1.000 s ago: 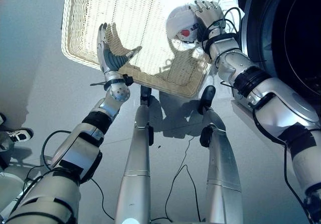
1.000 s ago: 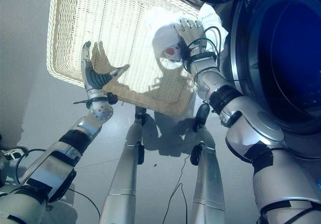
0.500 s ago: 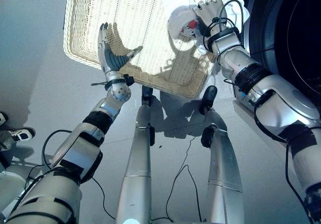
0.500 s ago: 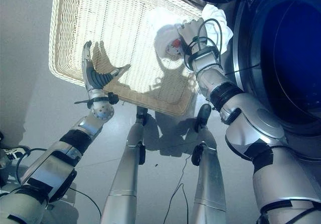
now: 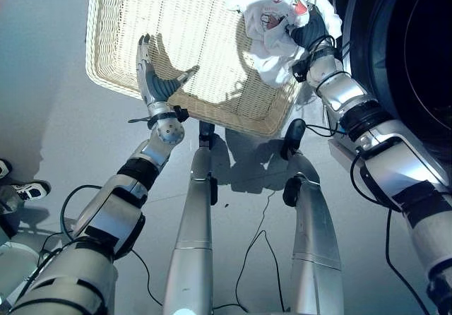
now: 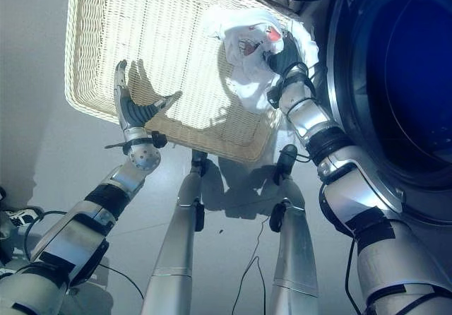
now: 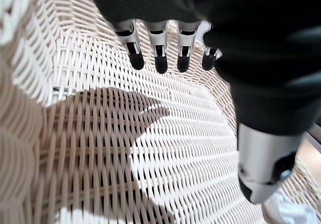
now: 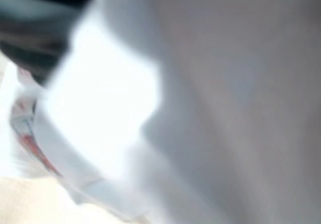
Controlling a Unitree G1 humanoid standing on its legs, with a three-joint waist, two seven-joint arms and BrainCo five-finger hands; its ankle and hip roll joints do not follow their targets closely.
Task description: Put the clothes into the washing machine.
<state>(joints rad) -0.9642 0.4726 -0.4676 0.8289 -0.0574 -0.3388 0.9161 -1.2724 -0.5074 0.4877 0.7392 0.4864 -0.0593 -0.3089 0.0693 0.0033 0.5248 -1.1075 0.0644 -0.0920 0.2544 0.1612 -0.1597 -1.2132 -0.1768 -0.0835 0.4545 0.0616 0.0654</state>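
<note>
Grey floor (image 5: 56,117); right hand (image 5: 308,31) grips white garment (image 5: 272,29) above wicker basket (image 5: 176,54).

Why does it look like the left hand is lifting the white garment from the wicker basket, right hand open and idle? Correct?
Sides swapped. The left eye view shows the right hand lifting the white garment from the wicker basket; the left hand is open and idle.

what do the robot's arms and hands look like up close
Both arms are silver-grey with black bands. The left hand has silver fingers with dark tips and a dark ribbed cover. The right hand has the same dark cover, with thin black cables at the wrist.
</note>
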